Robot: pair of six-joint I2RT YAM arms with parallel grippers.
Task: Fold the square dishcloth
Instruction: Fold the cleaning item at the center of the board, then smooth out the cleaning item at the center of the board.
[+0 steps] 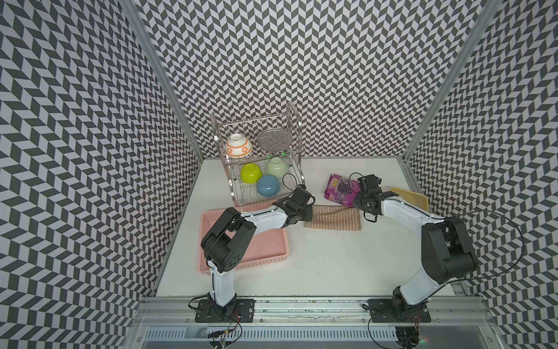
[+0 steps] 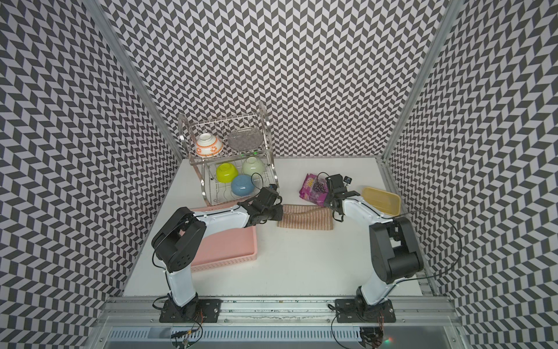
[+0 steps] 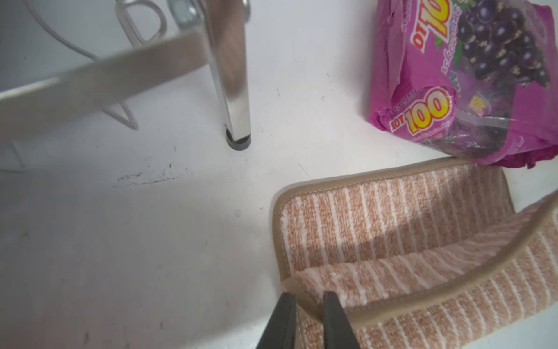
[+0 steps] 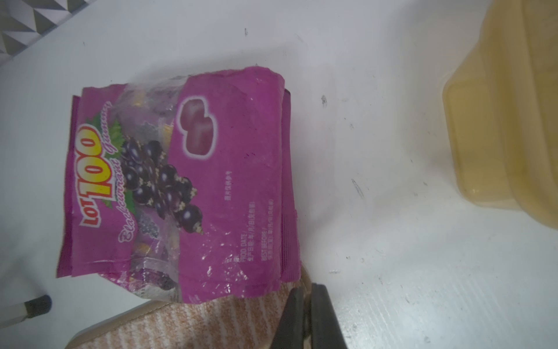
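Observation:
The square dishcloth, tan with pale stripes and darker edging, lies folded in half as a long strip at mid-table. My left gripper is at its left far corner. In the left wrist view the black jaws stand narrowly apart with the upper layer's edged corner between them, over the dishcloth. My right gripper is at the right far corner. In the right wrist view its jaws are nearly together on the edging of the dishcloth.
A purple candy bag lies just behind the cloth, its edge overlapping the cloth. A yellow tray sits at the right. The wire dish rack with bowls stands behind the left arm, its leg near the cloth. The pink basket lies under the left arm.

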